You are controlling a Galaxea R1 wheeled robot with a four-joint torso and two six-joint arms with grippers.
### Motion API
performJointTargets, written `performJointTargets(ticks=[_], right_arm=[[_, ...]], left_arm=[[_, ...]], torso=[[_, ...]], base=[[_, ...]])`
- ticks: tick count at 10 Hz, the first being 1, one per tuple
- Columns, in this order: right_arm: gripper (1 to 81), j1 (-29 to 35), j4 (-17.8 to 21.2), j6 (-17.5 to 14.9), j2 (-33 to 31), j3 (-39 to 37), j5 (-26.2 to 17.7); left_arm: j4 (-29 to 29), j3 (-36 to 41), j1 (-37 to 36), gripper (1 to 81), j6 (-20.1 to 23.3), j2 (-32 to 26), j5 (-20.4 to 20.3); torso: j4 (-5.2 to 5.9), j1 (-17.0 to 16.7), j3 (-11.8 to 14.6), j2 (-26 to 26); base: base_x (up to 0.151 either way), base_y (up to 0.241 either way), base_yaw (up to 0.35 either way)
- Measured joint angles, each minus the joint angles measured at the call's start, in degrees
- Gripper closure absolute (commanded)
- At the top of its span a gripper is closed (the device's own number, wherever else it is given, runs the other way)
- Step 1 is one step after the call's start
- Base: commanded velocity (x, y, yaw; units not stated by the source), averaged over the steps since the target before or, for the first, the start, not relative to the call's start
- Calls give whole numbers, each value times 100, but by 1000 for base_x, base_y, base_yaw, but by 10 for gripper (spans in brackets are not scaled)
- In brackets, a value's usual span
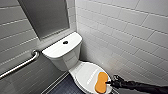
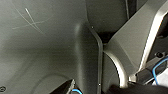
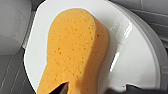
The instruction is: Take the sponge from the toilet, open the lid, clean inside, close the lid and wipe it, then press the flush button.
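While the white oval plastic lid (image 1: 86,72) lies shut over the bowl of the white glossy ceramic toilet (image 1: 63,58), hiding the bowl's inside, the orange peanut-shaped foam sponge (image 1: 101,82) lies on top of it, towards the front edge. The robot's black right gripper (image 1: 108,82) sits at the sponge's right side, jaws apart. A small dark round flush button (image 1: 65,42) dots the tank top. A metal grab rail (image 1: 20,65) runs along the tiled side wall (image 1: 15,37).

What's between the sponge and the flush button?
Just bare lid and the tank front, going by the head view.
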Motion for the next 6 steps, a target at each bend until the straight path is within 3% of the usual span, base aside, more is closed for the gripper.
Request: performJointTargets(ticks=[6], right_arm=[[10, -190, 2, 127, 539, -477, 269]], left_arm=[[-13, -140, 44, 10, 0, 29, -10]], torso=[[0, 2, 6, 0]], base=[[0, 0, 0]])
